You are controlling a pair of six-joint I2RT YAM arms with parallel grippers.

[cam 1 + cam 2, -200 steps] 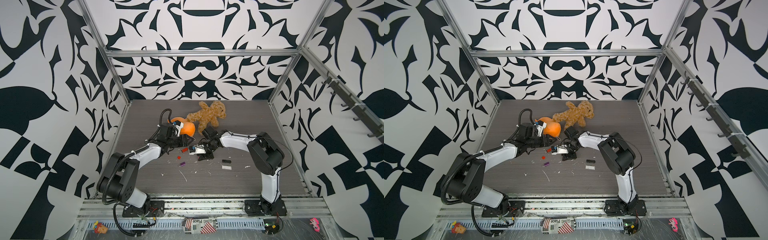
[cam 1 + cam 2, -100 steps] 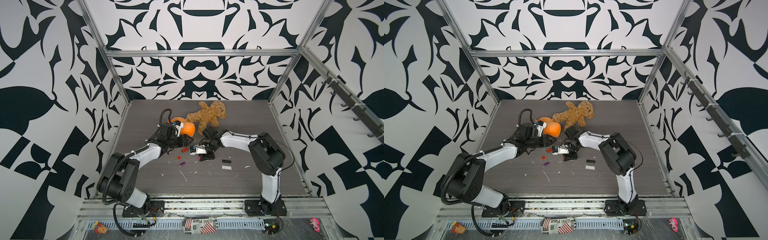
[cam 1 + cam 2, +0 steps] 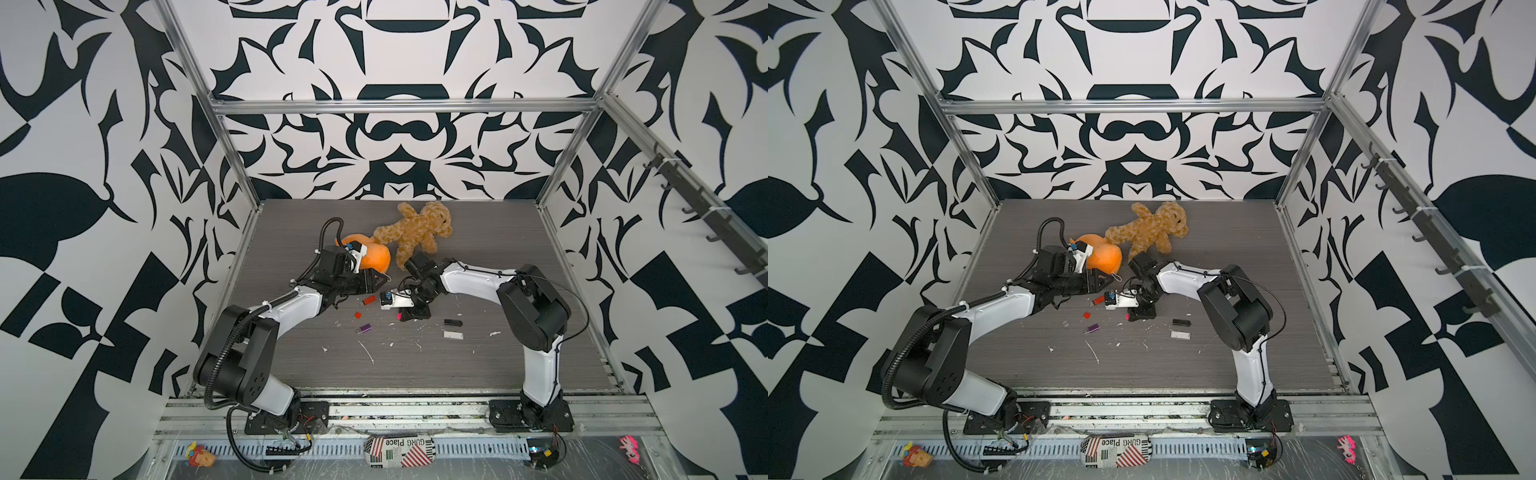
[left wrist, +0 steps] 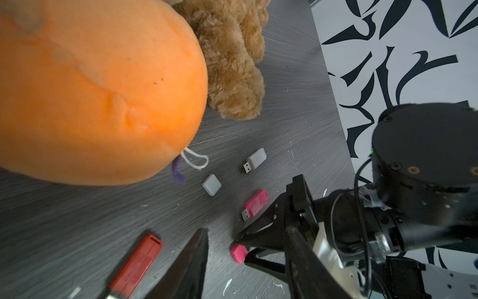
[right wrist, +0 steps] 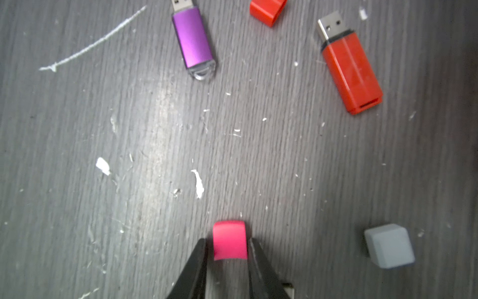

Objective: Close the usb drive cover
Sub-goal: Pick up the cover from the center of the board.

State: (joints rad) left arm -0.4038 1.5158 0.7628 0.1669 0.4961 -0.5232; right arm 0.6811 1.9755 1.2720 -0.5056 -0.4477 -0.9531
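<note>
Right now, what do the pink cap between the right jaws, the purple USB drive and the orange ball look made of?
pink cap: moulded plastic, smooth satin face with soft sheen.
purple USB drive: likely anodised metal shell, metallic lustre; clear plastic end loop.
orange ball: soft, fuzzy matte skin with dents and seams; foam or plush, can't tell which.

Ahead of the jaws of the right gripper, past the pink cap pinched between them, the surface lies bare but for white flecks. Farther ahead a purple drive, a red cap and a red drive bar the way. A grey cap sits off to one side. The left gripper hangs close by the red drive, with an orange plush bulking beside its jaws.
</note>
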